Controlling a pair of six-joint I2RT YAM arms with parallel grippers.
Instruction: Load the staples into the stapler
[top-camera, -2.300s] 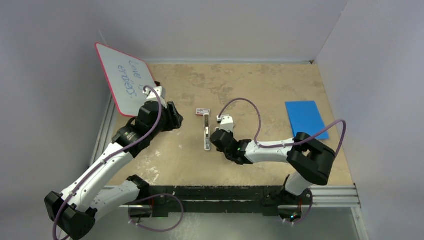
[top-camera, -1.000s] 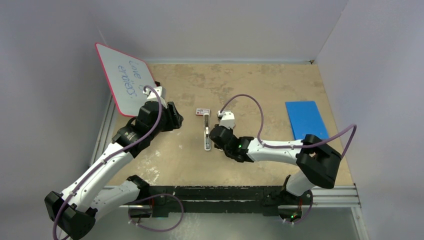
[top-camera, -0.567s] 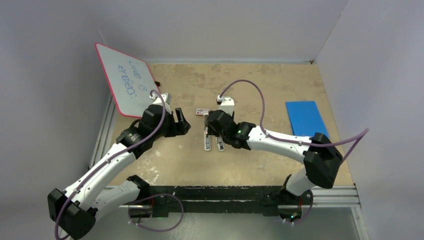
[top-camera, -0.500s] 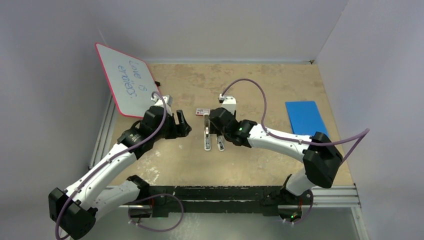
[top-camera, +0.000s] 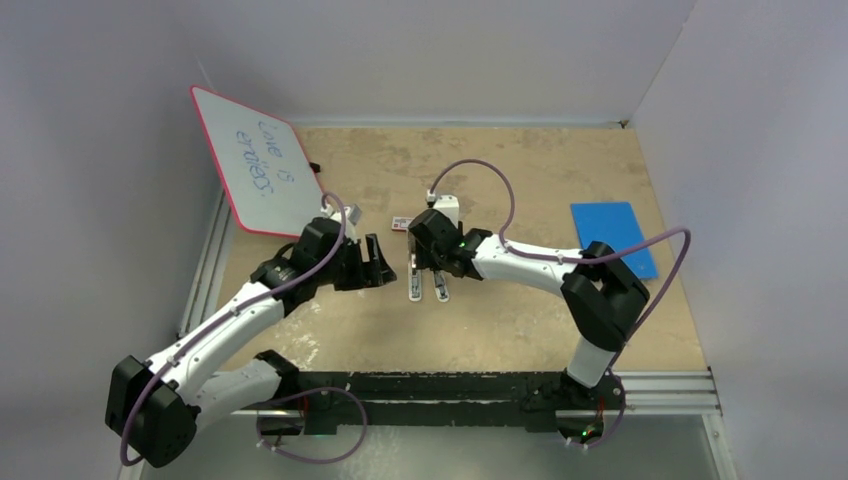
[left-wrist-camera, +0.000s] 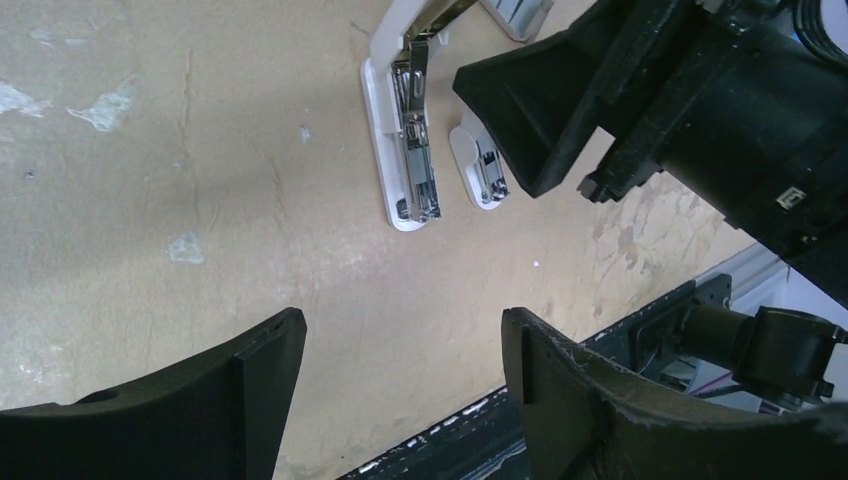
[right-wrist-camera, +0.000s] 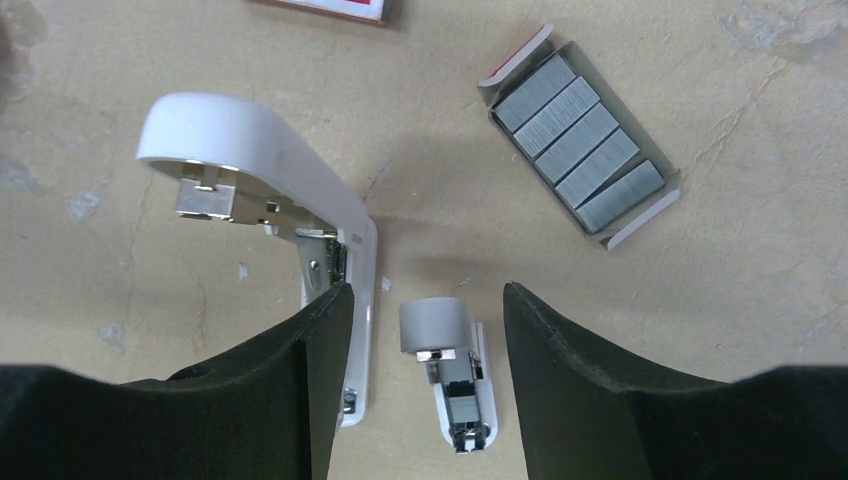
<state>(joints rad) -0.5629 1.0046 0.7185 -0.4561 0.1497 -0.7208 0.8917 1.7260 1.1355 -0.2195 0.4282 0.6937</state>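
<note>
The mottled tan table (top-camera: 520, 330) carries everything. The left gripper (left-wrist-camera: 400, 335) is spread wide with nothing in it, a little short of the white plastic stapler (right-wrist-camera: 270, 170), which lies hinged open with its bright metal channel showing. The right gripper (right-wrist-camera: 427, 295) hangs part-open and empty. One of its fingers is over the stapler's base, and a short white-and-metal piece (right-wrist-camera: 455, 385) lies loose between the two. The staples (right-wrist-camera: 580, 140) are five grey, finely ribbed blocks, side by side in an open cardboard tray (right-wrist-camera: 515, 62). They lie just ahead of that gripper, out past its other finger, untouched.
</note>
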